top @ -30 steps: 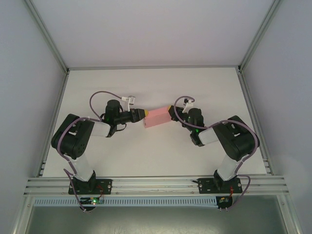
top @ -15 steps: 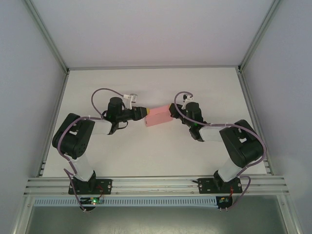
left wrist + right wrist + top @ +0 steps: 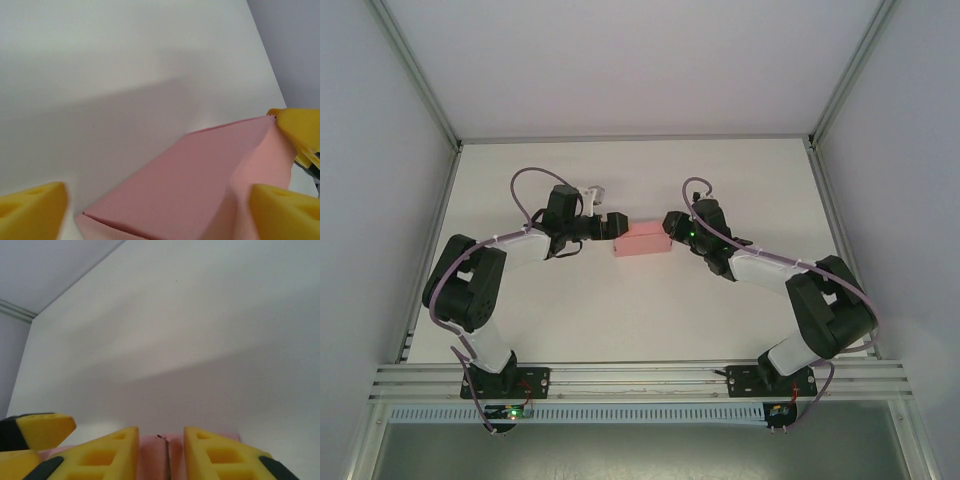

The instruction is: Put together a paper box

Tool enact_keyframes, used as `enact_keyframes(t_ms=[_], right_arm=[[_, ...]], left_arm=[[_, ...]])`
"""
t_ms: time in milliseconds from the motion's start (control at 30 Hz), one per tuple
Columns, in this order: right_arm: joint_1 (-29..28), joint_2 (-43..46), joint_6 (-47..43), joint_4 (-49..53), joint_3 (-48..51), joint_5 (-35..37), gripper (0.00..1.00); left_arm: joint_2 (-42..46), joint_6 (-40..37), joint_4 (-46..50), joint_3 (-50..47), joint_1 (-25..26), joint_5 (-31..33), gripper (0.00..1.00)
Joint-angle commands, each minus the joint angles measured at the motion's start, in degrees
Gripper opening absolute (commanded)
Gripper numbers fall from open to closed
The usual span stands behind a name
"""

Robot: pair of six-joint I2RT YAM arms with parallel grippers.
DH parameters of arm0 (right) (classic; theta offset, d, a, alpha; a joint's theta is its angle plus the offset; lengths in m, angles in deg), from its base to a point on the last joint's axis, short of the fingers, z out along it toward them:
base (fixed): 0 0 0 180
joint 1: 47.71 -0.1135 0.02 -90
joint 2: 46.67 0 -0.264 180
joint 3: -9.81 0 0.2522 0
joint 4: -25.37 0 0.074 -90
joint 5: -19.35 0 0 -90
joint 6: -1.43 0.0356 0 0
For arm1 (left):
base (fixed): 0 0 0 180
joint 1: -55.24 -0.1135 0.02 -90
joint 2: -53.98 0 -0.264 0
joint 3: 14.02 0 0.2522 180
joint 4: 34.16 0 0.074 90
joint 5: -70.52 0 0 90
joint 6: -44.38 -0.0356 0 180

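The paper box (image 3: 642, 241) is a small pink closed box lying on the white table (image 3: 640, 310), between the two arms. My left gripper (image 3: 617, 228) is at its left end, open wide. In the left wrist view its yellow fingertips (image 3: 35, 207) stand far apart with the paper box (image 3: 200, 185) between them, untouched. My right gripper (image 3: 670, 222) is at the right end. Its yellow fingers (image 3: 102, 455) are parted a little, and the paper box (image 3: 162, 460) shows in the gap with a seam between two flaps. My right gripper (image 3: 161, 442) pinches nothing that I can see.
Metal frame posts (image 3: 448, 150) and grey walls bound the table on the left, right and back. A rail (image 3: 640, 378) with both arm bases runs along the near edge. The right gripper's yellow finger (image 3: 297, 132) shows at the box's far corner in the left wrist view.
Both arms have turned their grippers a little and the box now lies level. The left gripper has opened wide and let go. The right gripper's jaws have parted slightly.
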Motion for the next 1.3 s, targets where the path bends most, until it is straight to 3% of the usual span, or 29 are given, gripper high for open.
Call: enact_keyframes(t_ms=[0, 267, 333, 367, 467, 700, 800, 900, 967, 1033, 1267], right_arm=[[-0.62, 1.68, -0.84, 4.55, -1.02, 0.78, 0.30], [0.72, 5.15, -4.14, 6.13, -2.08, 2.95, 0.59], [1.34, 7.15, -8.09, 6.57, -2.97, 2.90, 0.88], [1.63, 8.22, -10.69, 7.17, -3.65, 2.70, 0.98], [3.27, 10.91, -18.11, 7.40, -5.15, -0.64, 0.98], [4.68, 12.44, -46.20, 2.13, -6.63, -23.78, 0.98], [4.68, 10.45, -61.47, 9.29, -10.40, -33.42, 0.98], [3.33, 7.03, -83.59, 25.74, -16.43, -40.77, 0.98], [1.33, 3.82, -94.24, 36.15, -21.34, -38.64, 0.98], [-0.42, 0.14, -98.48, 42.22, -26.13, -34.11, 0.98], [-2.46, -14.30, -103.06, 54.92, -39.84, -24.07, 0.98]], left_arm=[[2.98, -2.11, 5.21, 1.58, 0.84, 2.06, 1.00], [7.71, -2.59, 14.17, 6.39, 0.57, 12.74, 1.00], [9.59, -1.77, 18.26, 8.29, 0.03, 17.72, 1.00], [10.71, -1.74, 20.02, 8.83, -0.35, 19.81, 1.00], [15.22, -0.75, 25.05, 9.24, -1.87, 28.37, 1.00], [25.94, -0.38, 33.79, 6.58, -4.36, 42.82, 1.00], [28.30, 2.81, 36.02, 4.33, -4.67, 46.44, 1.00], [29.08, 2.64, 34.87, 1.48, -4.82, 45.37, 1.00], [28.81, 2.12, 35.67, 1.15, -4.84, 44.92, 1.00], [28.51, 1.54, 36.93, 1.40, -4.84, 44.77, 1.00], [29.03, 3.21, 35.27, -0.59, -5.05, 46.65, 1.00]])
